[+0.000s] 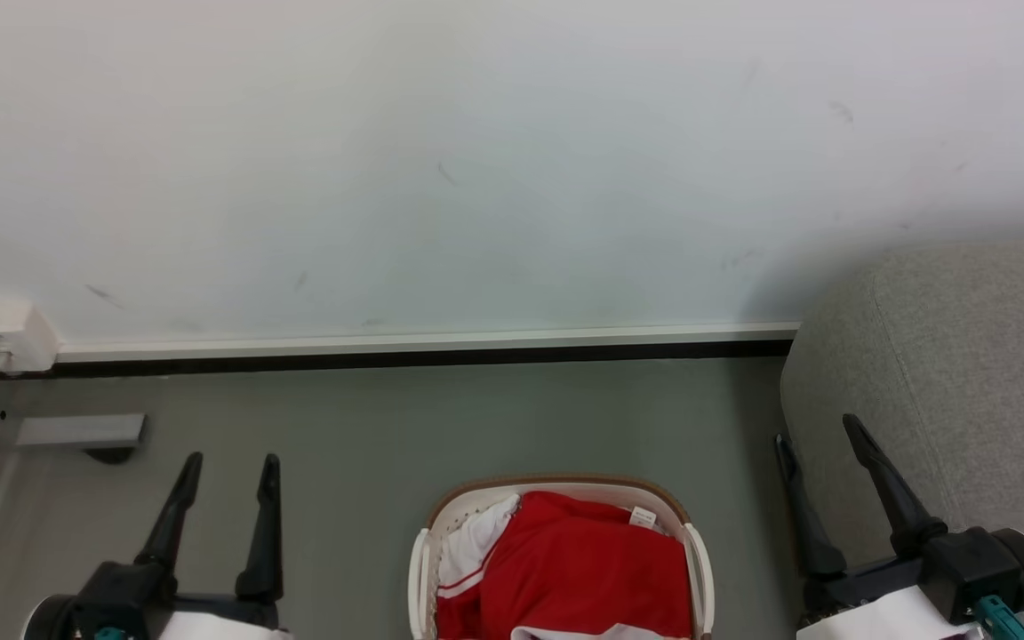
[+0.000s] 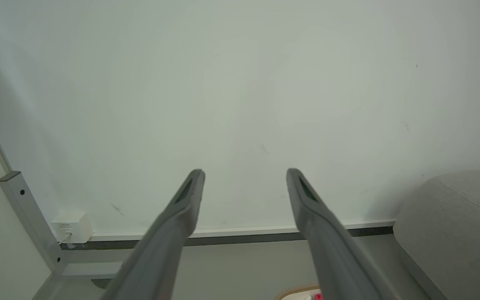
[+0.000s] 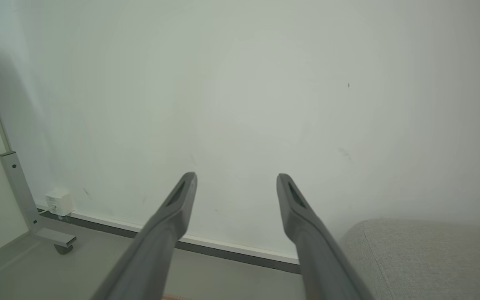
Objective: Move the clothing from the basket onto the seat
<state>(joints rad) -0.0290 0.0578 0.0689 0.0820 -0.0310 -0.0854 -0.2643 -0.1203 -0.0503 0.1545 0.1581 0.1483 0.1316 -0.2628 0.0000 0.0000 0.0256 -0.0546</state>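
The white basket (image 1: 695,560) with a brown rim stands on the floor at the bottom centre of the head view. Inside it lies the red clothing (image 1: 583,569) with white trim and a white neck tag. The light-grey seat (image 1: 965,373) rises at the right. My left gripper (image 1: 232,464) stands open at the lower left, left of the basket, with nothing between its fingers. My right gripper (image 1: 819,427) stands open at the lower right, by the seat's near edge, also empty. In the left wrist view the left gripper (image 2: 245,171) points at the wall, with the basket's rim (image 2: 296,290) and the seat (image 2: 456,225) in sight. In the right wrist view the right gripper (image 3: 236,176) points at the wall beside the seat (image 3: 423,258).
A white wall with a white skirting board (image 1: 423,342) closes the far side. A small white box (image 1: 5,336) sits low on the wall at the left. A grey metal frame foot (image 1: 76,431) on a castor stands at the left. Grey floor (image 1: 476,418) lies between basket and wall.
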